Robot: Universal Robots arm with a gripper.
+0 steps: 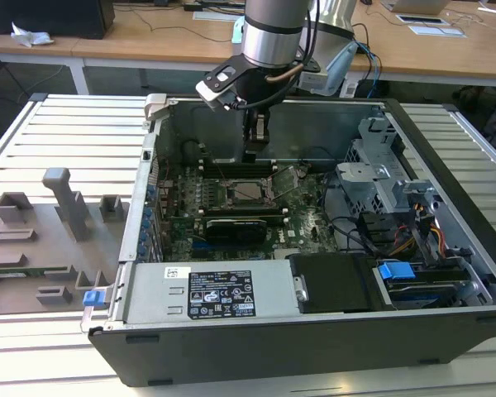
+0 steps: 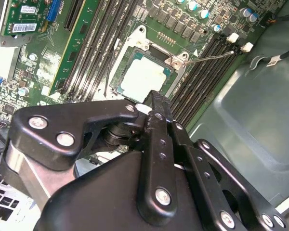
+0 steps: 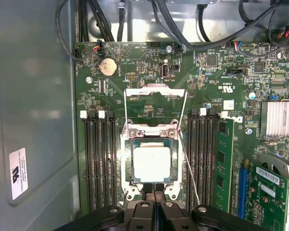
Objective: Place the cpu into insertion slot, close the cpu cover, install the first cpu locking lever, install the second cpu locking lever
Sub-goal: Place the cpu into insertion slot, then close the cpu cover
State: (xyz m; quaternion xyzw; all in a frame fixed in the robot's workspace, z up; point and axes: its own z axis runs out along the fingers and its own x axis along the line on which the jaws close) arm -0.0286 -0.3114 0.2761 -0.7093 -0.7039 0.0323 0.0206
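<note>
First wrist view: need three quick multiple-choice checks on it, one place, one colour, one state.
1. Where is the cpu?
A) seated in the insertion slot
B) clamped in the gripper
C) on a grey tray outside the case

2. What colour is the cpu's top?
A) green
B) black
C) pale silver

3. How does the thin wire lever stand?
A) swung out, slanting over the memory slots
B) latched flat along the socket rim
C) snapped in two

Answers:
1. A: the chip lies inside the socket's metal rim.
2. C: its top is light bare metal.
3. A: the wire runs slantwise from the socket's corner out across the slots.
</note>
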